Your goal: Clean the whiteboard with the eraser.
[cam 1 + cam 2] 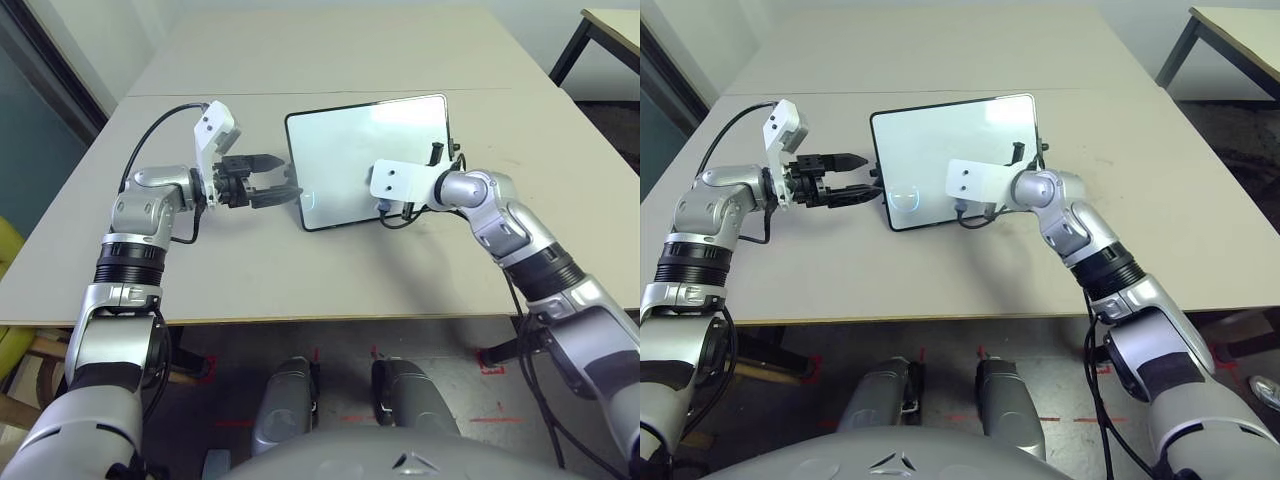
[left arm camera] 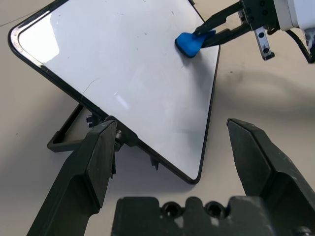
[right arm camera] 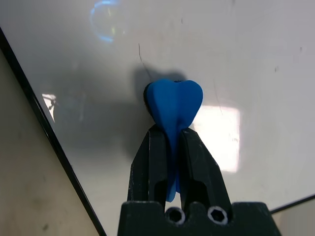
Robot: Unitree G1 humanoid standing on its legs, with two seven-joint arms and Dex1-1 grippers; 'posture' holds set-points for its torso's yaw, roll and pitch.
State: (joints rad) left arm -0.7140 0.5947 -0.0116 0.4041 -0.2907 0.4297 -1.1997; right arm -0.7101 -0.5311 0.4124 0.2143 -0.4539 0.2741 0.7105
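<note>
Two hands frame your whiteboard (image 1: 365,160), which stands propped on the table (image 1: 300,270) at the frame's upper centre. Your right hand (image 3: 172,135) is pinched tight on the blue eraser (image 3: 173,105), whose end presses against the white surface near the board's right side. Your left hand (image 1: 275,180), fingers spread, sits just beside the board's left edge, holding nothing.

We read this as a lab or test room: plain beige table (image 1: 300,270) joined to a second one (image 1: 330,50) behind, another table (image 1: 612,30) with black legs far right, bare pale walls, grey speckled floor (image 1: 340,340) with red tape marks (image 1: 493,362) under the near edge.
</note>
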